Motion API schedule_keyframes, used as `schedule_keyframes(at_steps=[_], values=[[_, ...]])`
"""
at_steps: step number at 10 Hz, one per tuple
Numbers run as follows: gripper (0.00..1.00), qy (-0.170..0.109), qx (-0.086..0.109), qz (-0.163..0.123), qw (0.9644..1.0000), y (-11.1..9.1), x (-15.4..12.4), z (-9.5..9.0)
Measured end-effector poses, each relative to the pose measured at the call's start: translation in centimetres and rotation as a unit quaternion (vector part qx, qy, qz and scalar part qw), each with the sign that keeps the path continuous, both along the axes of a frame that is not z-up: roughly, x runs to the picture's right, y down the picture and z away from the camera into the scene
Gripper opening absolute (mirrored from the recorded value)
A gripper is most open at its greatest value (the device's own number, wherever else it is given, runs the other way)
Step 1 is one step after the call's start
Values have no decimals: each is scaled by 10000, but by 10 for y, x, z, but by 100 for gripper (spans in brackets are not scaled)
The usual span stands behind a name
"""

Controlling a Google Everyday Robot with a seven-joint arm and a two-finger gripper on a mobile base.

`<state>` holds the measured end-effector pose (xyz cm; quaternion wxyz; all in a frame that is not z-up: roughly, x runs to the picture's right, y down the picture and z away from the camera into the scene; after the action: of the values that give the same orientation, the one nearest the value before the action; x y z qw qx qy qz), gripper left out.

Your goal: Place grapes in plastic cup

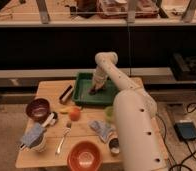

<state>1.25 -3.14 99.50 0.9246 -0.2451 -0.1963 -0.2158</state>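
My gripper [94, 89] is down in the green tray [81, 95] at the back of the table, reaching in from the right. A small dark lump, apparently the grapes [92, 92], lies right under its tip on the tray floor. I cannot tell whether they touch. The light green plastic cup [109, 112] stands in front of the tray, near the table's right side, partly hidden behind my white arm [133, 120].
An orange fruit [74, 114], a dark red bowl [38, 107], a white mug with a blue cloth [36, 140], a fork [63, 137], an orange bowl [84, 156], a metal cup [114, 145], a second cloth [102, 129] and a black object [66, 93] are on the table.
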Motion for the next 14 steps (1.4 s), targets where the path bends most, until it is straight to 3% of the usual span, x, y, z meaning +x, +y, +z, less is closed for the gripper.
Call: schedule_keyframes(at_steps=[2, 5, 7, 8, 9, 14], values=[[0, -123, 26, 154, 9998, -6, 13, -24], [0, -418, 132, 565, 9974, -23, 39, -100], [0, -583, 331, 888, 9938, -30, 63, -161], [0, -618, 380, 948, 9929, -30, 68, -175], [0, -653, 422, 989, 9921, -31, 70, -186], [0, -674, 434, 998, 9918, -32, 68, -188]])
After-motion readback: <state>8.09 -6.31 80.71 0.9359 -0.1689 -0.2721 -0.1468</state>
